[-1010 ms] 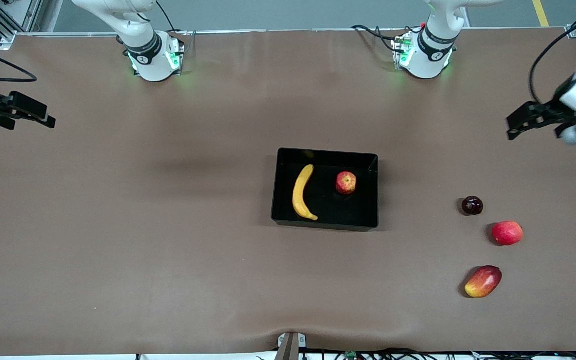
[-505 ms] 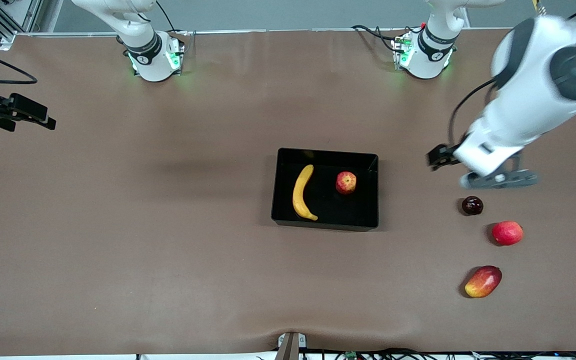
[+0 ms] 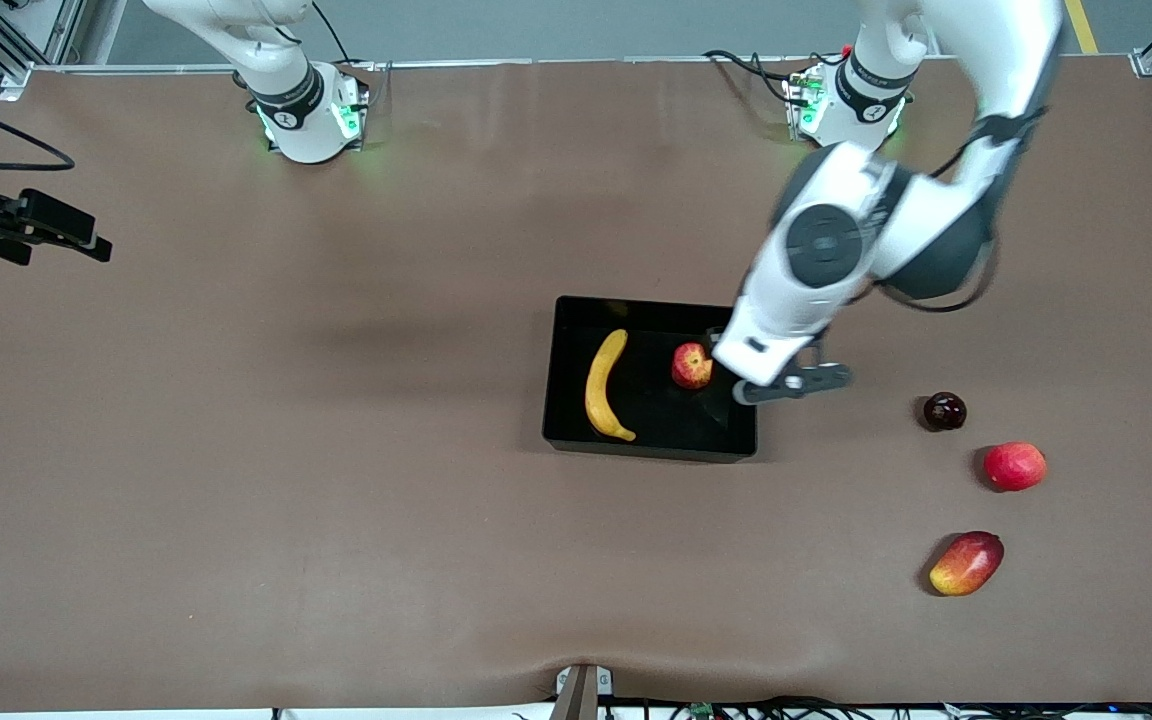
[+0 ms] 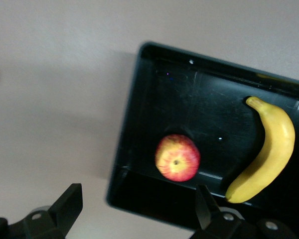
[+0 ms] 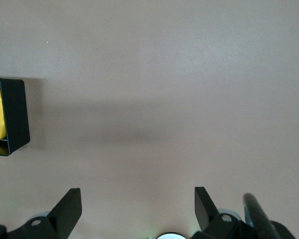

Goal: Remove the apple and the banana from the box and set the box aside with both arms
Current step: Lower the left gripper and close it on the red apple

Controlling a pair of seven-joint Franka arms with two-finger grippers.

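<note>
The black box (image 3: pixel 651 445) sits mid-table with the yellow banana (image 3: pixel 604 385) and the red apple (image 3: pixel 692 365) lying in it. My left arm (image 3: pixel 816 250) reaches over the box's end toward the left arm's side, and its wrist hides the gripper in the front view. In the left wrist view my left gripper (image 4: pixel 135 209) is open and empty above that end wall of the box (image 4: pixel 124 139), with the apple (image 4: pixel 177 157) and banana (image 4: pixel 266 149) below. My right gripper (image 3: pixel 56 230) waits open and empty (image 5: pixel 138 206) at the right arm's end of the table.
A dark round fruit (image 3: pixel 944 411), a pinkish-red round fruit (image 3: pixel 1014 466) and a red-yellow mango (image 3: pixel 967 563) lie on the table toward the left arm's end. The right wrist view shows the box's end (image 5: pixel 12 117) on the brown table.
My left arm has swung from the left arm's end of the table to above the box. The box, fruits and right arm have not moved.
</note>
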